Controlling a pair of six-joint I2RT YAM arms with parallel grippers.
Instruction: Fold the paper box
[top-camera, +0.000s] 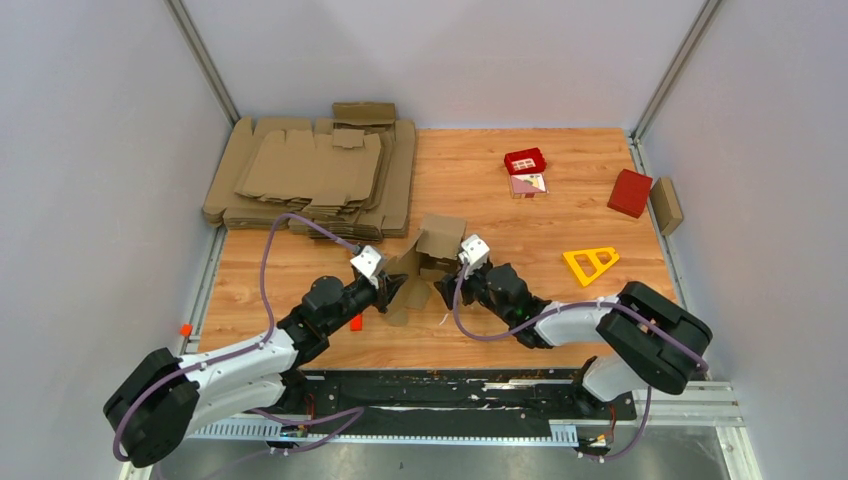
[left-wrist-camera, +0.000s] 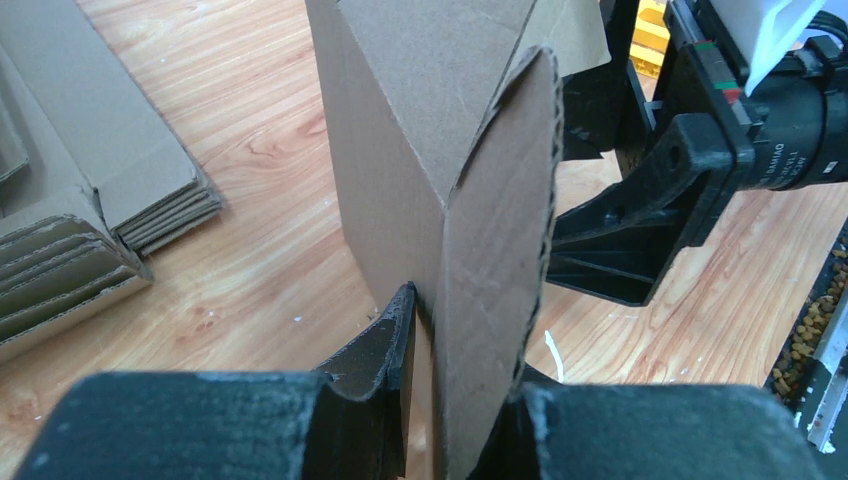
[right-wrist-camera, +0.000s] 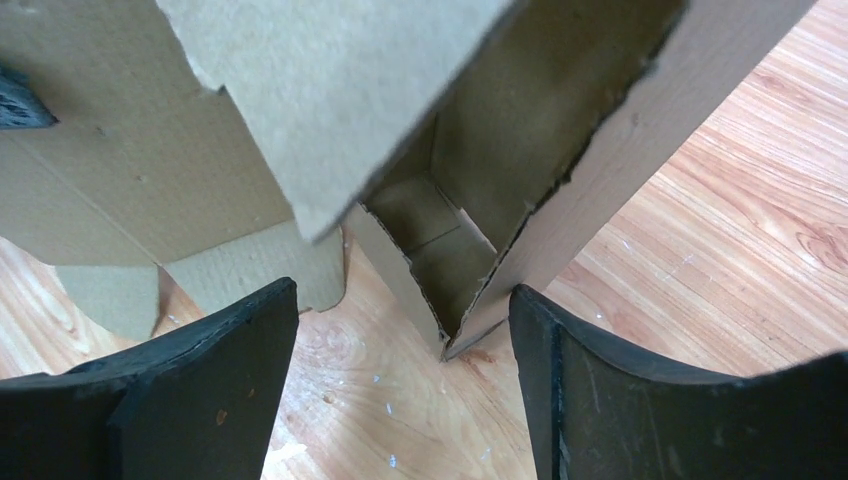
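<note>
The paper box (top-camera: 428, 255) is a brown cardboard piece, partly formed, standing on the wooden table between my two arms, with a lid flap up at the back. My left gripper (top-camera: 396, 291) is shut on a rounded side flap of the box (left-wrist-camera: 400, 130); in the left wrist view the left gripper (left-wrist-camera: 462, 370) has that flap pressed between its fingers. My right gripper (top-camera: 450, 284) stands open at the box's right end. In the right wrist view the right gripper (right-wrist-camera: 400, 320) has its fingers either side of the bottom corner of the box (right-wrist-camera: 600, 150), whose open end faces me, without touching it.
A pile of flat cardboard blanks (top-camera: 310, 175) fills the back left and also shows in the left wrist view (left-wrist-camera: 90, 200). Two small red boxes (top-camera: 525, 160) (top-camera: 630, 192), a brown block (top-camera: 667, 205) and a yellow triangle (top-camera: 590, 263) lie at the right. A small red bit (top-camera: 356, 322) lies under the left arm.
</note>
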